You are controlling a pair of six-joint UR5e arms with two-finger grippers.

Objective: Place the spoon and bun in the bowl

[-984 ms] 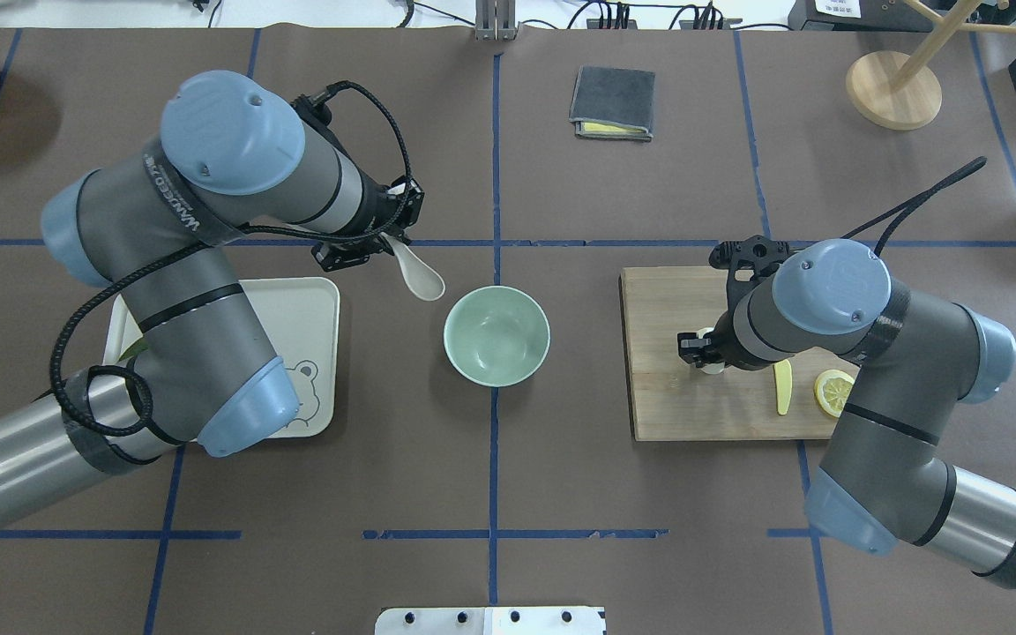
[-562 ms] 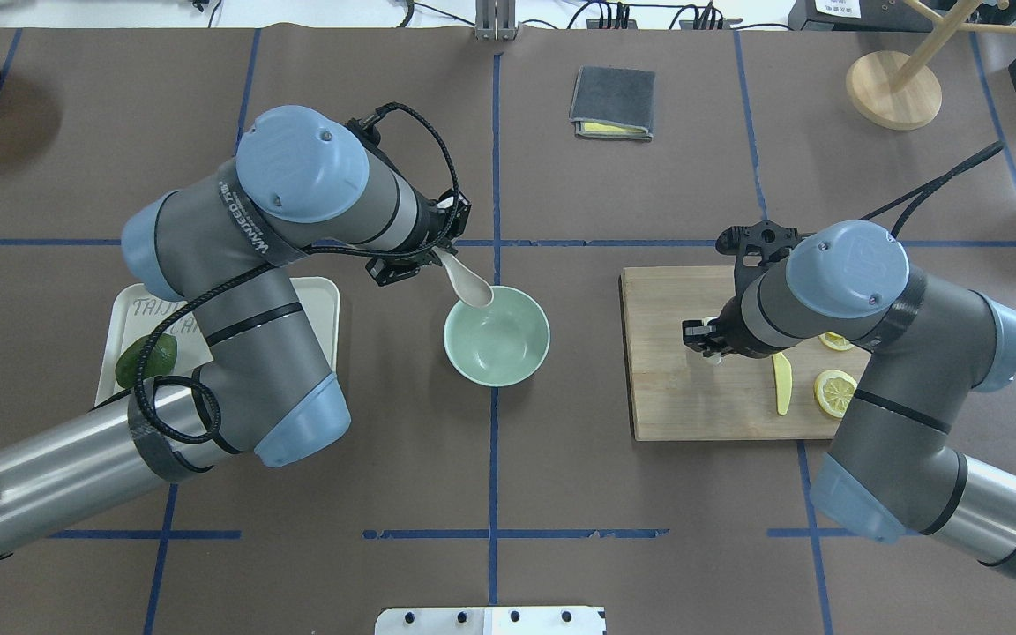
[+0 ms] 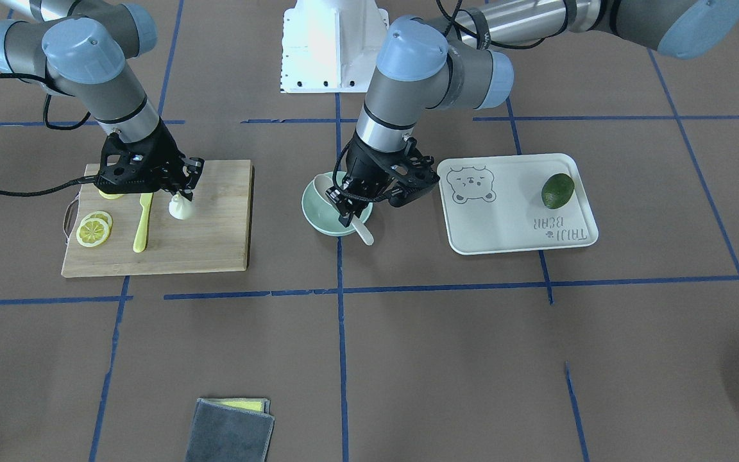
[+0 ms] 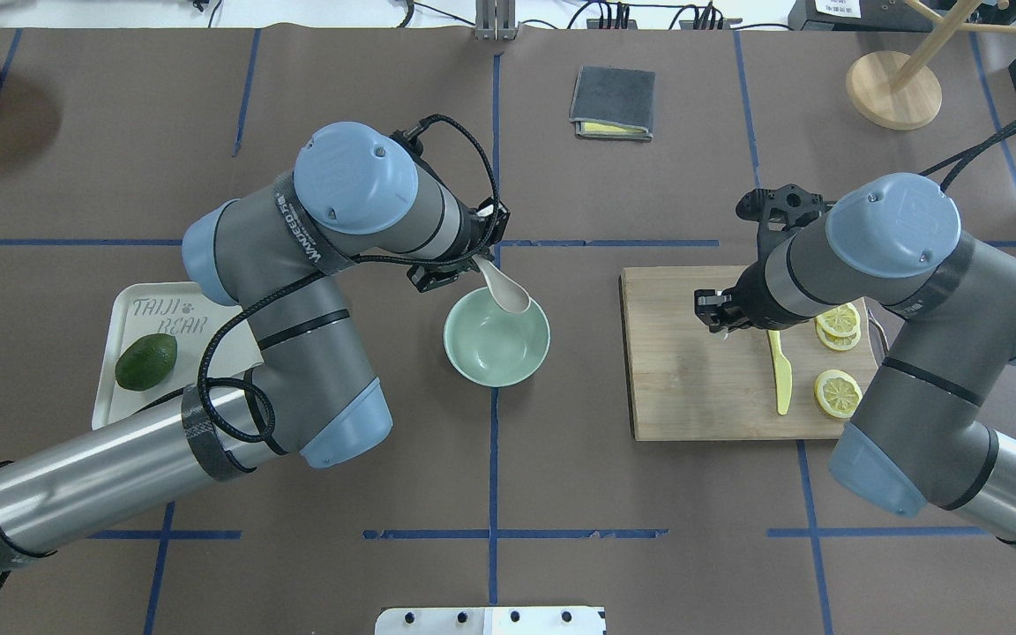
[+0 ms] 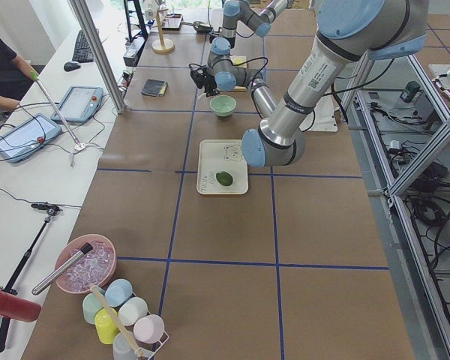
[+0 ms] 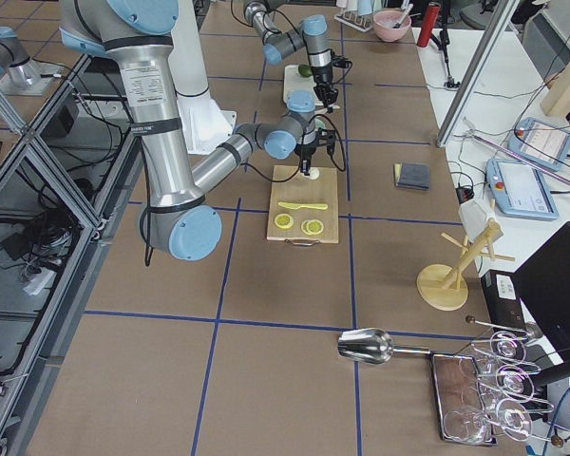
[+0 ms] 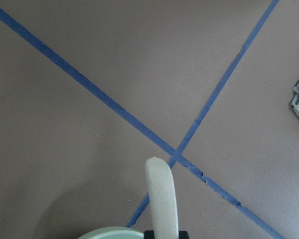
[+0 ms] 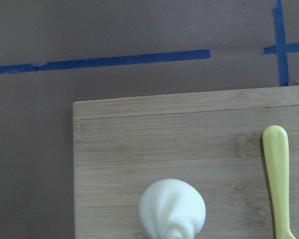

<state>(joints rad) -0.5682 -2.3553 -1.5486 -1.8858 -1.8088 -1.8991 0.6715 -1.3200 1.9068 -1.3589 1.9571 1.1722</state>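
Observation:
My left gripper [image 4: 471,262] is shut on the handle of the off-white spoon [image 4: 508,289]. It holds the spoon tilted over the far rim of the mint-green bowl [image 4: 496,357] at the table's middle. The spoon also shows in the front view [image 3: 362,233] and the left wrist view [image 7: 162,199]. My right gripper [image 3: 181,194] is shut on the peak of the white bun [image 3: 181,209] and holds it just over the wooden cutting board [image 3: 209,237]. The bun shows at the bottom of the right wrist view [image 8: 172,206]. In the overhead view the right gripper [image 4: 715,319] hides the bun.
A yellow plastic knife [image 4: 779,375] and lemon slices [image 4: 836,392] lie on the board's right part. The bear tray [image 4: 168,309] with a green avocado [image 4: 146,362] sits left of the bowl. A folded grey cloth [image 4: 612,103] and a wooden stand [image 4: 893,88] are at the far side.
My left arm swung right and carried the spoon from beside the tray to over the bowl's far rim. My right gripper moved away from the robot, and the bun left its spot on the board.

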